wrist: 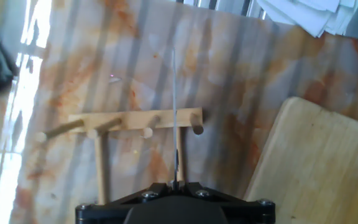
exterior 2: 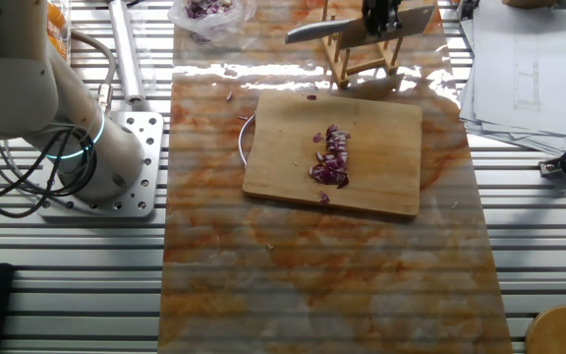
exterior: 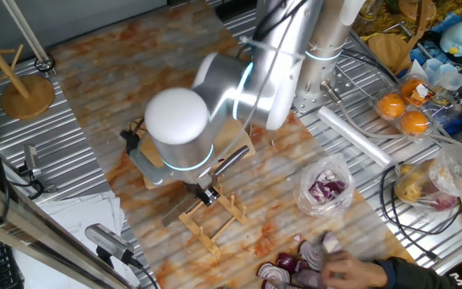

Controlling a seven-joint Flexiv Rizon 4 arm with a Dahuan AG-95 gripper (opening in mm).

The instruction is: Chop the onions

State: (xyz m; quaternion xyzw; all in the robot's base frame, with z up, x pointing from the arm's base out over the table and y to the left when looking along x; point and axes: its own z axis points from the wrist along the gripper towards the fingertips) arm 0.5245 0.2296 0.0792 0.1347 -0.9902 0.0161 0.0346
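Hand view: knife over rack

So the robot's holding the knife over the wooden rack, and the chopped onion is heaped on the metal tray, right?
Not the tray. The onion lies on the wooden board, as the other fixed view shows. The rest stands: the tool holds the knife over the rack.
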